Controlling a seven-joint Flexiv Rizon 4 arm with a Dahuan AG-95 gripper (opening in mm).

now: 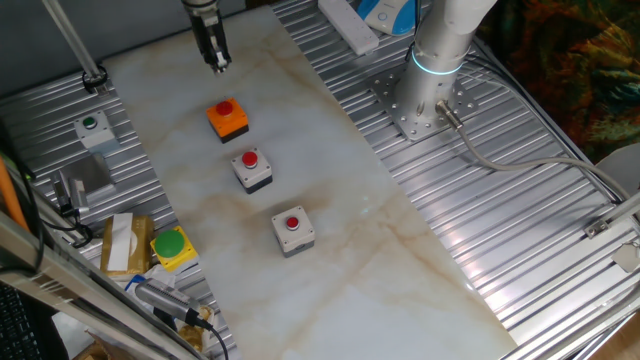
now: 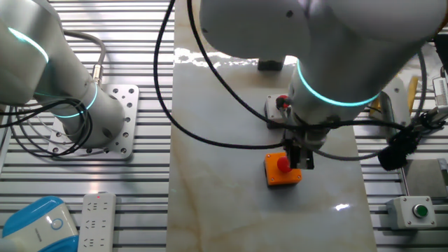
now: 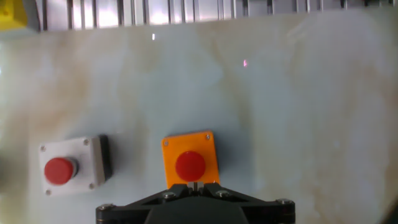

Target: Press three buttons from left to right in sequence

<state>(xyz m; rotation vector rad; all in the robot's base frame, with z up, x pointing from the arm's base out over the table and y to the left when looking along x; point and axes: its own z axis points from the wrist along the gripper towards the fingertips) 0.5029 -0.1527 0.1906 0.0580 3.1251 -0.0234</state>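
Note:
Three red-capped buttons stand in a row on the marble tabletop: an orange box (image 1: 228, 118), a light grey box (image 1: 251, 168) and a second light grey box (image 1: 293, 230). My gripper (image 1: 218, 66) hangs in the air above the orange box without touching it. In the hand view the fingertips (image 3: 194, 185) are shut together, just below the orange box (image 3: 190, 160), with one grey box (image 3: 71, 168) to its left. In the other fixed view the gripper (image 2: 302, 159) partly covers the orange box (image 2: 283, 171). A grey box (image 2: 278, 106) shows behind the arm.
A green button on a yellow box (image 1: 172, 247) and a grey box with a small green button (image 1: 92, 127) sit on the ribbed metal at the left. A white power strip (image 1: 347, 25) and the arm's base (image 1: 435, 60) are at the back.

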